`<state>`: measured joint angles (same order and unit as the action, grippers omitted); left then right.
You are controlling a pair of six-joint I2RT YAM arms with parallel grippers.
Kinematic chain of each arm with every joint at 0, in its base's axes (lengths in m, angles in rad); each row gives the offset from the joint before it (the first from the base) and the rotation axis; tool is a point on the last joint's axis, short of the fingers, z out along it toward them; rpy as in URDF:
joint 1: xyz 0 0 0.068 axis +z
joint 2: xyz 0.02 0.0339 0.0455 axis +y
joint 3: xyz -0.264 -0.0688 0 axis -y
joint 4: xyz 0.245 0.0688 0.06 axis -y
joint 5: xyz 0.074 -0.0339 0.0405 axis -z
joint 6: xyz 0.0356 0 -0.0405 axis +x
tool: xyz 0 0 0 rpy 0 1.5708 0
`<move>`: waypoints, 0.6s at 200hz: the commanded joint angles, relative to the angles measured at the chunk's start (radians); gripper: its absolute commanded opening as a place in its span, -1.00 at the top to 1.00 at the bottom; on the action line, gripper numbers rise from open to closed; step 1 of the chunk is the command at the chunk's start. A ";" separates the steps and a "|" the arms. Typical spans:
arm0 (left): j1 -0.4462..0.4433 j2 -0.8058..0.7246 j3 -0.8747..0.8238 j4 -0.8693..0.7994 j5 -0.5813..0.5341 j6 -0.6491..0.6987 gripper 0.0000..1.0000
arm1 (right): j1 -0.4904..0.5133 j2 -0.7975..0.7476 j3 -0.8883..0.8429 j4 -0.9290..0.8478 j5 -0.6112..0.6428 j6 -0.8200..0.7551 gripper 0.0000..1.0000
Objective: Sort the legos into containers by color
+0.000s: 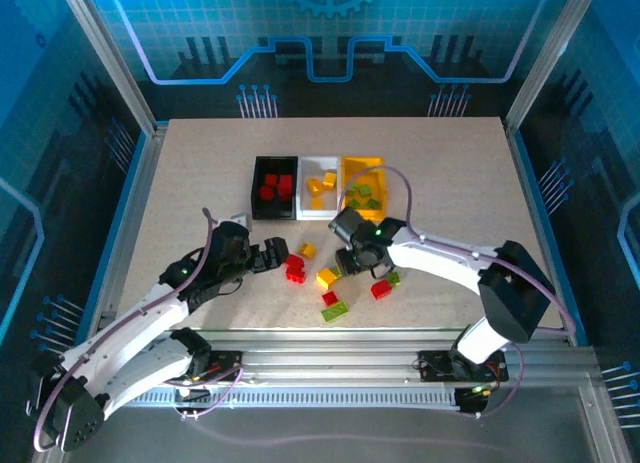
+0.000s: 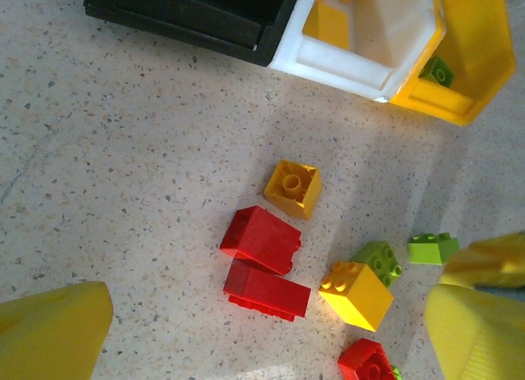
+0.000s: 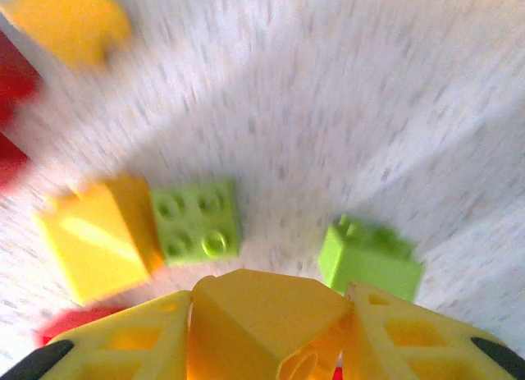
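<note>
- Along the far side of the table (image 1: 180,183) sit three joined bins: black (image 1: 257,188), white (image 1: 318,215) and yellow (image 1: 363,161).
- Red legos (image 1: 275,188) lie in the black bin, yellow legos (image 1: 322,186) in the white, green legos (image 1: 363,196) in the yellow.
- More bricks lie loose on the table between the two grippers, near the bins.
- Left gripper (image 1: 275,255): its fingers (image 2: 53,335) are spread wide and hold nothing.
- Two red bricks (image 2: 261,239) lie touching each other in its wrist view, roughly under the gap.
- A small yellow brick (image 2: 294,188) sits just beyond them, toward the bins.
- A larger yellow brick (image 2: 355,294) sits to their right, against a green brick (image 2: 377,261).
- Right gripper (image 1: 352,266): its fingers (image 3: 123,347) are closed on a held brick (image 3: 262,314), yellow, though the view is blurred.
- Below it, that yellow and green pair shows again, with a second green brick (image 3: 369,257) apart to the right.
</note>
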<state>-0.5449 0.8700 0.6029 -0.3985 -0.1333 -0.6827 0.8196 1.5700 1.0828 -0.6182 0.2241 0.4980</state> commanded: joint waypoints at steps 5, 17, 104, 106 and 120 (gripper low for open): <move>0.009 -0.027 -0.021 0.006 0.009 -0.009 -0.98 | -0.061 0.018 0.168 -0.005 0.017 -0.042 0.21; 0.010 -0.030 -0.027 0.015 0.019 -0.009 -0.98 | -0.085 0.081 0.246 0.010 0.009 -0.039 0.20; 0.015 0.023 -0.039 0.037 0.101 -0.010 -0.98 | -0.191 0.637 0.887 -0.127 0.022 0.003 0.08; 0.015 0.027 -0.040 0.040 0.104 -0.009 -0.98 | -0.193 0.642 0.897 -0.133 0.022 0.005 0.07; 0.015 0.053 -0.039 0.055 0.126 -0.004 -0.98 | -0.198 0.669 0.947 -0.148 0.008 0.007 -0.17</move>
<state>-0.5385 0.8894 0.5758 -0.3714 -0.0662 -0.6827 0.6350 2.2063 1.9198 -0.6804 0.2317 0.4980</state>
